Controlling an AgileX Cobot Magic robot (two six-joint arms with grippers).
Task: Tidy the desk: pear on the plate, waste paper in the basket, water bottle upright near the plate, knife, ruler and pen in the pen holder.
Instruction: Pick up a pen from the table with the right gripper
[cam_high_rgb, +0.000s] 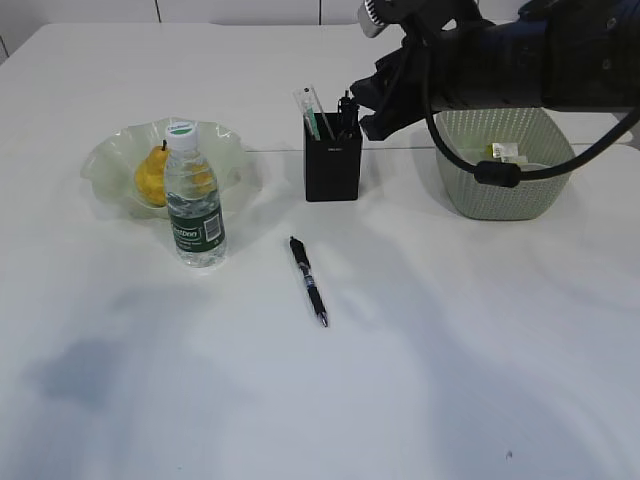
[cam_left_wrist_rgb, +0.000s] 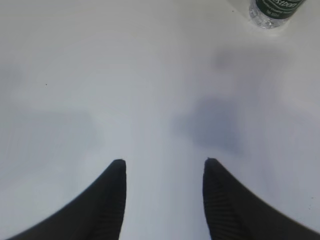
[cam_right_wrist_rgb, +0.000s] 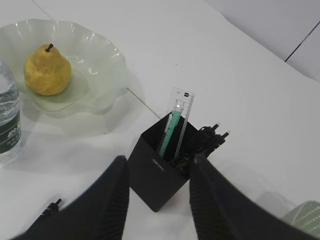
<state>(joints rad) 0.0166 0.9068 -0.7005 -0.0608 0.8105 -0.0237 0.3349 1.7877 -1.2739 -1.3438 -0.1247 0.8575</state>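
One item is left loose: the pen (cam_high_rgb: 309, 281), lying flat near the middle of the desk (cam_high_rgb: 480, 360). By my reading, the pen step is in hand, and the next move calls for a descent and a pinch across its barrel.

The basket (cam_high_rgb: 500, 195), toward the far right edge, holds waste paper (cam_high_rgb: 503, 151). The plate (cam_right_wrist_rgb: 100, 65), toward the far left, carries the pear (cam_right_wrist_rgb: 47, 70), with the water bottle (cam_high_rgb: 194, 195) upright touching its front rim. The pen holder (cam_right_wrist_rgb: 155, 175), between them, holds the ruler (cam_right_wrist_rgb: 183, 117) and dark items.

The right gripper (cam_right_wrist_rgb: 157, 175) hangs above the holder, fingers spread and empty; the left gripper (cam_left_wrist_rgb: 164, 175) hovers over bare desk, likewise spread.
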